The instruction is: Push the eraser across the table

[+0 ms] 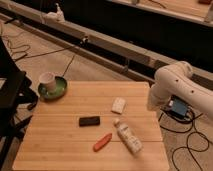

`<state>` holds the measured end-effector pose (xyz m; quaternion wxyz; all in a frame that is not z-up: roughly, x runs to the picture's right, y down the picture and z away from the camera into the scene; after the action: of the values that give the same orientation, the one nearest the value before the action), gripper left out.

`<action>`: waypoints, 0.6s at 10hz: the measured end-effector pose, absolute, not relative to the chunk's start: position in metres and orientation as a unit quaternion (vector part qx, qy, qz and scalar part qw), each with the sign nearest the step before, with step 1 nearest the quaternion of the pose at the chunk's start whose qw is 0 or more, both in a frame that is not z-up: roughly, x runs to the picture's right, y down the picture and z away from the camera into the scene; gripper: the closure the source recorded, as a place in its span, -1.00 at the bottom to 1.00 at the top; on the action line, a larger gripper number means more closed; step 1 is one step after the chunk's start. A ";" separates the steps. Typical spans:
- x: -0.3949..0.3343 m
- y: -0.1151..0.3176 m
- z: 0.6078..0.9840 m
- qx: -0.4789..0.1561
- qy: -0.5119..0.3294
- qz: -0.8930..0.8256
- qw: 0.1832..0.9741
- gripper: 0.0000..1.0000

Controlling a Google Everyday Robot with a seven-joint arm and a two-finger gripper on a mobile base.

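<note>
The gripper (152, 104) hangs low at the end of the white arm (172, 80), just off the right edge of the table (60, 145), near its far corner. Whether it is spread or closed I cannot tell. Above it the arm rises to a rounded bend, then runs off to the right of the view.

Nearest the gripper, inward on the tabletop, lies a small white block (118, 105). Farther in, near the middle of the table and well apart from the gripper, lies the black eraser (89, 120), untouched. A white bottle (128, 135) lies on its side nearer the front edge, with the orange marker (102, 141) beside it. Farthest away, at the opposite back corner, a white cup (47, 79) sits on a green dish (59, 90).
</note>
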<state>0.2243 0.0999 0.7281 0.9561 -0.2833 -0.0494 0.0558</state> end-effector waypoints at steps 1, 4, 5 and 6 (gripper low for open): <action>0.213 0.102 0.735 -0.289 -0.068 0.065 0.953 1.00; 0.168 0.111 0.753 -0.319 -0.153 0.093 0.931 1.00; 0.154 0.116 0.755 -0.330 -0.174 0.092 0.923 1.00; 0.137 0.120 0.758 -0.339 -0.195 0.085 0.917 1.00</action>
<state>0.1367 0.1204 0.7583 0.9165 -0.3389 -0.1947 0.0848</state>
